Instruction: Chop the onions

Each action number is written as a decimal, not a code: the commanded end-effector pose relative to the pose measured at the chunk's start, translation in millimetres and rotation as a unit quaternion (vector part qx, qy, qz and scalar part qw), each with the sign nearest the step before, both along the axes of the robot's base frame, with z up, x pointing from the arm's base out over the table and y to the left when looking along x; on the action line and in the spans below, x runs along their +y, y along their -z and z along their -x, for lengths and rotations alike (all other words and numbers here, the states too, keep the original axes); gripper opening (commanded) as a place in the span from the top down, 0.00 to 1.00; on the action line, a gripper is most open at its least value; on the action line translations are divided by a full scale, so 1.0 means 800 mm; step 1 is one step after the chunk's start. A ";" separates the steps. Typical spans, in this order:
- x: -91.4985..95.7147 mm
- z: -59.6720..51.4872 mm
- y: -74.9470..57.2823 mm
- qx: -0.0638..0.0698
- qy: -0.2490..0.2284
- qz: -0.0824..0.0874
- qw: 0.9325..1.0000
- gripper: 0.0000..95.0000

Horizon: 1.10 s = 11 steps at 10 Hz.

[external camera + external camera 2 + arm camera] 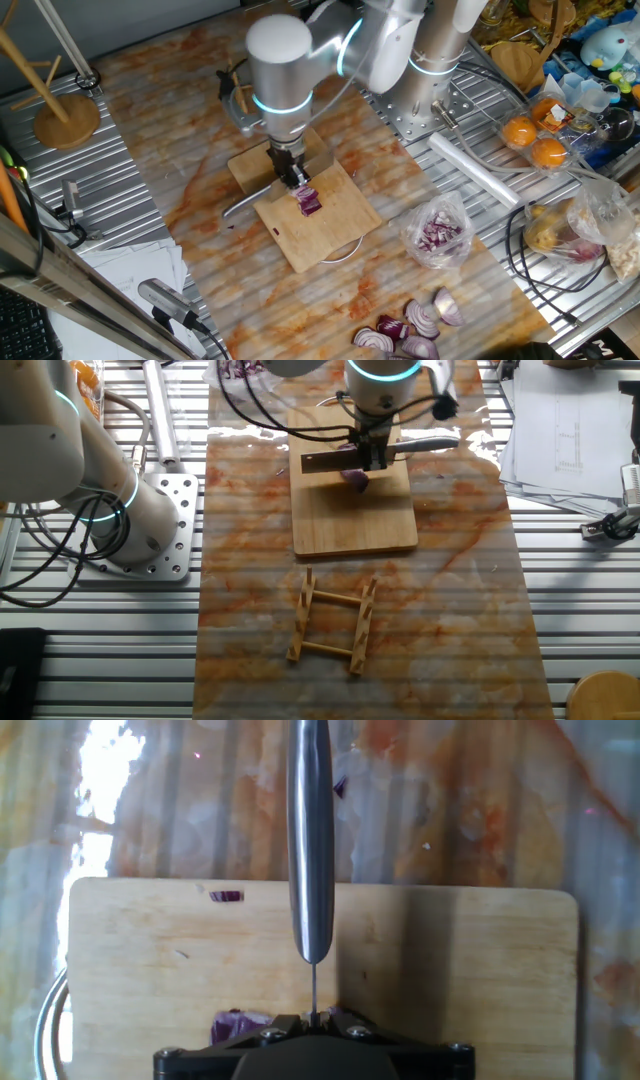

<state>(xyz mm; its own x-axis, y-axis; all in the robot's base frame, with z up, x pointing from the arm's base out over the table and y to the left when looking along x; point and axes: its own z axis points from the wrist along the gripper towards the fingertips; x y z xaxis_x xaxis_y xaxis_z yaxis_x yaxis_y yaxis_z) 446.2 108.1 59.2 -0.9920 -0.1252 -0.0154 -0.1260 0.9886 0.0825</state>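
The gripper (pixel 292 178) has its jaws clamped on a knife (pixel 311 840), the blade edge-down over the wooden board (pixel 335 235) on the marbled surface (pixel 190 150). The onion wedge (pixel 309 201) lies on the board's middle, just beside the blade. This looks like the cutting step; next the blade should press straight down through the wedge, then shift sideways for another cut.

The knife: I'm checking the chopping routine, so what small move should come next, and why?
Probably press the knife straight down. The gripper holds it by the blade's spine, blade over the wooden board, with the onion wedge apparently uncut beside the blade.
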 end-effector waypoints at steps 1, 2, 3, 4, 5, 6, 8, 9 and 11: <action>-0.002 0.003 0.002 -0.004 -0.001 0.002 1.000 1.00; 0.001 0.004 0.009 -0.006 -0.001 0.002 1.000 1.00; 0.007 0.006 0.019 -0.012 0.002 0.002 1.000 1.00; 0.011 0.007 0.023 -0.013 0.003 0.006 1.000 1.00; 0.012 0.006 0.025 -0.014 0.002 0.009 1.000 1.00; 0.013 0.006 0.025 -0.014 0.003 0.008 1.000 1.00; 0.014 0.006 0.027 -0.016 0.008 0.004 1.000 1.00; 0.014 0.006 0.026 -0.016 0.005 0.008 1.000 1.00; 0.005 0.007 0.009 -0.013 -0.004 0.004 1.000 1.00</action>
<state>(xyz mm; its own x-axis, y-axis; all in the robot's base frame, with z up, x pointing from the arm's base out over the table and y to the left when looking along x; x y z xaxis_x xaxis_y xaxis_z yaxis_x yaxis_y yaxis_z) 444.8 113.3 43.7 -0.9905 -0.1272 -0.0530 -0.1302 0.9899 0.0568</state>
